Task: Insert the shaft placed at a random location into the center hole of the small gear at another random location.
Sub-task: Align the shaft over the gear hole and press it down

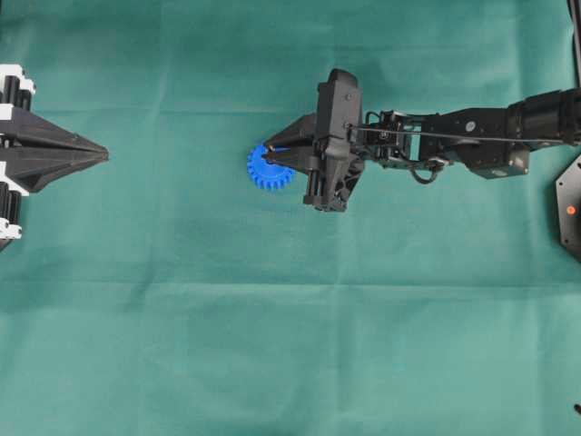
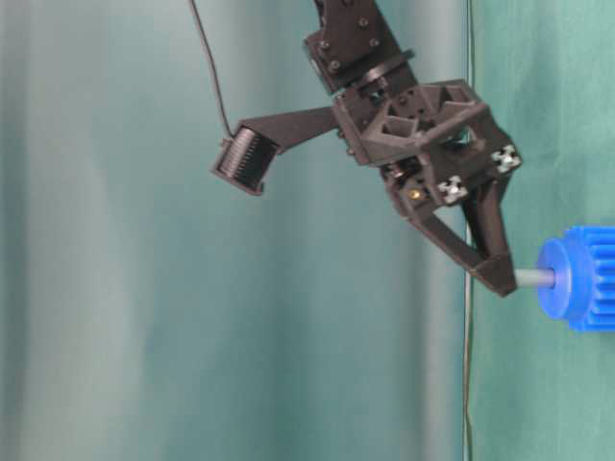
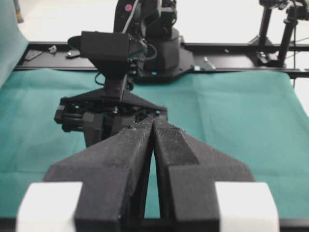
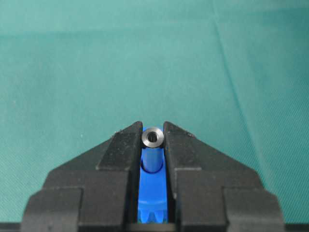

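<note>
At centre cloth: my right gripper (image 4: 153,137) pinches shaft (image 4: 153,137), tip seemingly entering small gear (image 1: 269,167) hub; left gripper (image 3: 153,126) clenched at nine o'clock.

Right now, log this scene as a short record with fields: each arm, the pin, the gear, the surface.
right gripper: jaws closed on the shaft, tips over the gear
shaft: silvery pin, one end in the jaws, the other at the gear's hub; depth in the hole cannot be told
small gear: blue, toothed, lying on the cloth, partly hidden by the right gripper
left gripper: jaws shut, holding nothing, at the left edge of the overhead view, apart from the gear
surface: green cloth
</note>
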